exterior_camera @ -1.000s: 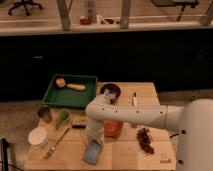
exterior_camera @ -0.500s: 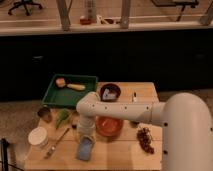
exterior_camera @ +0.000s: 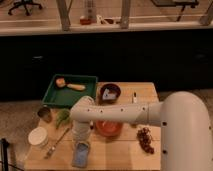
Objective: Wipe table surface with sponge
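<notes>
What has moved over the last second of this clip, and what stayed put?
The arm swung left across the table surface, carrying the gripper and the sponge under it from near the front middle toward the front left. The green tray, red bowl, white container and grapes stayed put.

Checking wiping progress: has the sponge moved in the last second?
Yes. The sponge, under the gripper, slid left along the table front, toward the white container.

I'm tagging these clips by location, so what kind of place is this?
Probably an office or lab at night: a dark counter wall, swivel chairs behind it. In front, the table surface holds a green tray; the pincer sits above the sponge.
</notes>
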